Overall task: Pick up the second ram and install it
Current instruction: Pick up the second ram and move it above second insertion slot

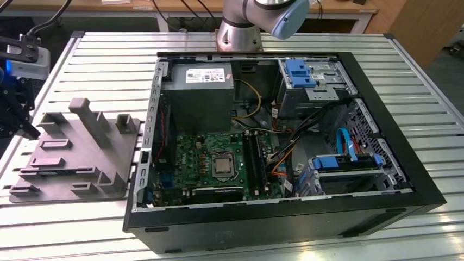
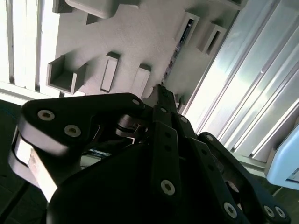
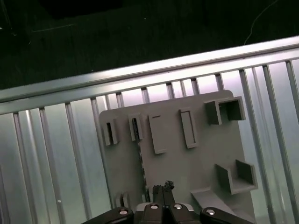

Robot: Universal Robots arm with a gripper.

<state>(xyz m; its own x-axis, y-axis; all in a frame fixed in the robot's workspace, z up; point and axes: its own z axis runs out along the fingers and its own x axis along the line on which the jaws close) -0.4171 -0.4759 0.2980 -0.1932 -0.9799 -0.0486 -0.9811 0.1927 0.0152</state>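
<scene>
Tool poised over grey holder on slatted metal surface, closed tight with nothing in its grip, second ram standing on edge in a narrow holder slot, clear of the tool, open computer case beside the holder.

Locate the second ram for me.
The second ram sits in a slot of the grey fixture on the exterior view's left, beside the computer case, close to the gripper.

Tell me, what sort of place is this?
Probably a robotics lab: a robot arm stands by an opened computer case on a slatted metal table, beside a grey parts fixture.
</scene>
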